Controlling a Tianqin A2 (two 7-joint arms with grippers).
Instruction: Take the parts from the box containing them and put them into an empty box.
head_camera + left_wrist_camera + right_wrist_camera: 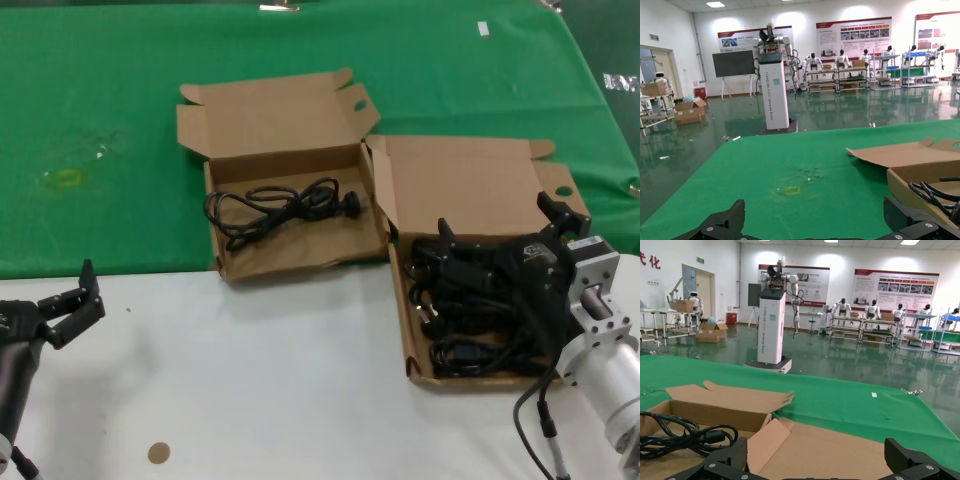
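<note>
The box containing the parts (404, 312) sits at the right, lid laid back, with several black power cords (468, 352) heaped inside. My right gripper (497, 225) hovers over that heap, open, with nothing between its fingers; in the right wrist view the gripper (817, 462) faces the box's lid (840, 450). The other box (300, 262), with a wavy front wall, lies to the left and holds one looped cord (280, 208), also seen as a cord (685, 435) in the right wrist view. My left gripper (80, 300) waits open at the table's left edge.
Green cloth (100, 120) covers the far half of the table and white tabletop (270, 380) the near half. A small brown disc (159, 453) lies near the front. In the left wrist view the left gripper (815, 225) faces the cloth, the wavy-walled box (912, 182) to one side.
</note>
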